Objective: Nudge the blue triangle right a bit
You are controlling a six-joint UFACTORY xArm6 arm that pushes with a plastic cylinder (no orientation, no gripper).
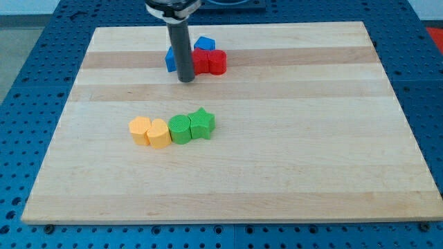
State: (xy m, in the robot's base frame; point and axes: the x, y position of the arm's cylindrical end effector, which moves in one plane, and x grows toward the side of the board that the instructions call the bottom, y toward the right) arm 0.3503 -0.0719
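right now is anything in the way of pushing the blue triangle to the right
Yes. The red blocks sit against the blue triangle on its right, another blue block behind them. My tip is just below the triangle.

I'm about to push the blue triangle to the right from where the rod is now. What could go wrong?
1. The red blocks sit tight against the blue pieces on the view's right, so a rightward push would likely shove them too.
2. My tip stands in front of the cluster, hiding part of the blue triangular block; contact is hard to judge.
3. A second blue block lies close behind and could be dragged along.
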